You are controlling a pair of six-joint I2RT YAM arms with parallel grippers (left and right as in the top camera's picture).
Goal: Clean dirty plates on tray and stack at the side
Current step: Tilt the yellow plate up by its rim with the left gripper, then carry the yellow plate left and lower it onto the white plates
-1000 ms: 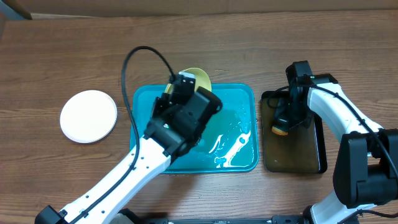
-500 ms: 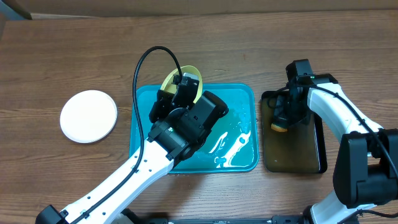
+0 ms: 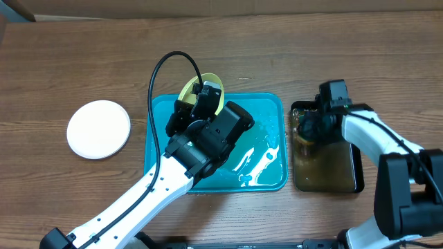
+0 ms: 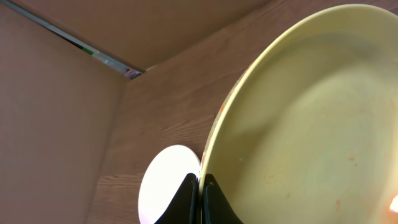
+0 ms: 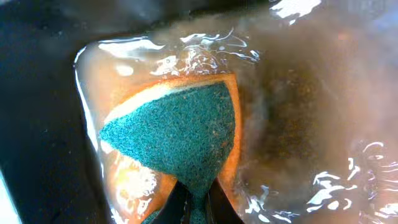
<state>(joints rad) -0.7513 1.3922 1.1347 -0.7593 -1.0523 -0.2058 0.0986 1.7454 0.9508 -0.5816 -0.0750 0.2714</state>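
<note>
Jaws tight: left on yellow-green plate [image 4: 305,124], right on sponge [image 5: 180,134].

The left arm [image 3: 201,145] lies across the left and middle of the teal tray [image 3: 270,111]. Its left gripper [image 4: 200,190] clamps a tilted yellow-green plate [image 3: 212,80] over the far rim, and a cable [image 3: 163,69] loops beyond. The tray's right side lies open. The right gripper [image 5: 198,204] and sponge [image 5: 180,127] fill the far left corner of the black tray [image 3: 329,176]; its near half is free. Bare wood separates the white plate [image 3: 99,128], at the left, from the teal tray.
</note>
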